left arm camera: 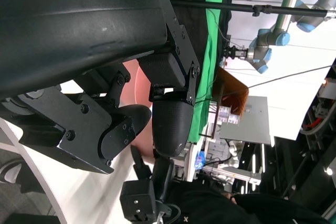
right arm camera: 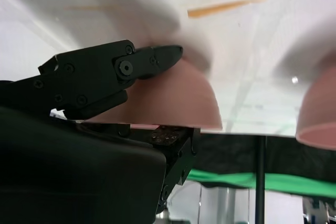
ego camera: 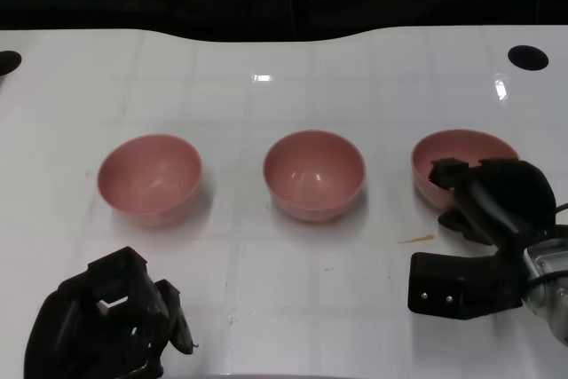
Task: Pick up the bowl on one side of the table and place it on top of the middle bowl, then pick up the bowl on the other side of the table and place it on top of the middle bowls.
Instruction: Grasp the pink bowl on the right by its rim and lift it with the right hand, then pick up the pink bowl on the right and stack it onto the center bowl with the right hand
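Three pink bowls stand in a row across the middle of the white table (ego camera: 293, 308). The left bowl (ego camera: 149, 177) and middle bowl (ego camera: 314, 174) stand free, well apart. The right bowl (ego camera: 453, 159) sits toward the right edge; the right hand (ego camera: 493, 200) grasps its near rim, one finger inside, the other against the outer wall. The left hand (ego camera: 106, 326) rests near the front edge, fingers curled inward, holding nothing. A thin stick (ego camera: 415, 239) lies just beside the right hand.

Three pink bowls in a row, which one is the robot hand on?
The right-side bowl: the right robot hand has fingers at its rim. The middle bowl and left bowl stand untouched.
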Available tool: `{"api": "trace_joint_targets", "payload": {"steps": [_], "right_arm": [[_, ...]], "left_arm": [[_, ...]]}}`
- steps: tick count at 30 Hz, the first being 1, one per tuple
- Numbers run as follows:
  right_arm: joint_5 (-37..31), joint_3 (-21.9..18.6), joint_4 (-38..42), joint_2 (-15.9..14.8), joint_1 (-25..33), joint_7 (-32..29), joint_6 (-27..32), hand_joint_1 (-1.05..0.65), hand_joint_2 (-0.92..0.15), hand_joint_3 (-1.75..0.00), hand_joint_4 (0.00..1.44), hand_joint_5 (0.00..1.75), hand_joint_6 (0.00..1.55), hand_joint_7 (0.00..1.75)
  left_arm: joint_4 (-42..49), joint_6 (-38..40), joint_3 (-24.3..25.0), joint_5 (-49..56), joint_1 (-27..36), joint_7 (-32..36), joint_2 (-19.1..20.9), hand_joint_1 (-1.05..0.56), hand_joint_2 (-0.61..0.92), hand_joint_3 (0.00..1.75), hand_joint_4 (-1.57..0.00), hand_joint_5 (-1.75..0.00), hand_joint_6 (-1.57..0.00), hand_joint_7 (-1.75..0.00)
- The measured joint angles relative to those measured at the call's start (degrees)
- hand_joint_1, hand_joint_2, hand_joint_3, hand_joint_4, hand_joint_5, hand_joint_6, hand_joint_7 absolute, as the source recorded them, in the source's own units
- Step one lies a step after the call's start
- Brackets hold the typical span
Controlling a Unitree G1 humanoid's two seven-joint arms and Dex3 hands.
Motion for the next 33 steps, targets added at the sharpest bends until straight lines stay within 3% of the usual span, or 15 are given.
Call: {"api": "trace_joint_targets", "payload": {"steps": [6,8,9,12,16,29,33], "right_arm": [[0.58,0.77,1.88,0.07,-0.52,-1.35,-0.92,-0.23,-0.91,-0.23,0.89,1.75,0.62,1.75],[0.78,0.71,1.35,0.05,-0.51,-2.12,-1.50,-0.19,-0.71,-0.60,0.90,1.75,0.66,1.75],[0.93,0.50,-0.66,-0.16,-0.23,-2.49,-1.87,-0.18,-0.54,-0.91,0.91,1.75,0.69,1.75],[1.65,-0.87,-9.81,-0.87,0.10,-3.04,-2.37,-0.17,-0.42,-1.16,0.92,1.75,0.72,1.75],[1.82,-1.97,-18.24,-1.42,0.11,-2.49,-1.98,-0.18,-0.41,-1.19,0.92,1.75,0.73,1.75],[1.98,-3.72,-27.29,-1.80,1.51,1.77,-0.88,-0.20,-0.41,-1.21,0.95,1.75,0.73,1.75],[1.94,-3.78,-29.08,-1.69,1.82,2.96,-0.90,-0.23,-0.35,-1.34,0.98,1.75,0.75,1.74]], "left_arm": [[-0.01,0.11,0.01,0.00,0.02,0.00,0.00,-0.05,0.57,1.04,-0.95,-1.57,-0.93,-1.40],[0.00,0.12,0.04,0.02,0.02,0.00,0.00,-0.06,0.57,1.04,-0.95,-1.57,-0.93,-1.40],[-0.01,0.11,0.04,0.07,0.01,0.01,0.00,-0.06,0.57,1.04,-0.95,-1.57,-0.93,-1.41],[0.01,0.11,-0.07,0.23,-0.29,0.02,-0.02,-0.05,0.57,1.05,-0.95,-1.57,-0.93,-1.41],[0.03,0.09,-0.02,0.37,-0.36,0.02,-0.02,-0.05,0.56,1.06,-0.95,-1.57,-0.93,-1.42],[0.04,0.09,0.00,0.62,-0.38,0.26,-0.01,-0.03,0.57,1.07,-0.94,-1.57,-0.92,-1.42],[0.13,0.08,0.05,0.57,-0.43,0.26,-0.01,-0.05,0.58,1.05,-0.95,-1.56,-0.92,-1.41]]}}
